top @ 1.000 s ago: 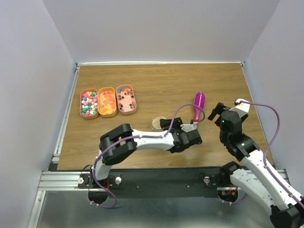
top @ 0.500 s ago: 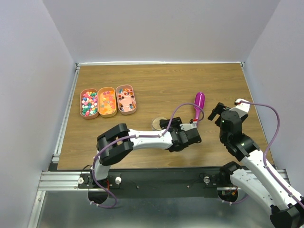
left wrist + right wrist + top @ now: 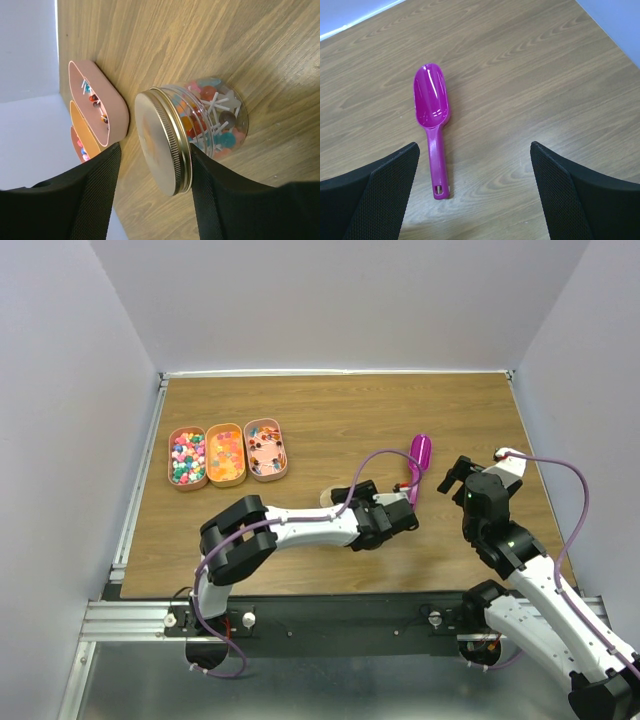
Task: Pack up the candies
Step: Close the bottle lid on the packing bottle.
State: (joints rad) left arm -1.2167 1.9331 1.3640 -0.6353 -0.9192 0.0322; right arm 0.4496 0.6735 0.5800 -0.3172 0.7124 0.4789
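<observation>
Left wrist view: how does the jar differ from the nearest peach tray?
The jar is round, clear glass; the tray is oblong, opaque peach. The jar is closed with a metal lid; the tray is open-topped. The jar stands between the fingers of the open left claw; the tray stands farther off, outside them. Both sit on the wooden table and hold coloured candies.

Flat on the wooden table [image 3: 340,410], a magenta plastic scoop [image 3: 420,462], bowl toward the far wall, handle toward the near edge; left of the scoop and a little nearer the front, a clear jar [image 3: 215,125], upright, gold screw lid [image 3: 157,142] on; well apart to the scoop's left, beyond the jar, three oblong peach trays [image 3: 226,453] side by side, touching.
</observation>
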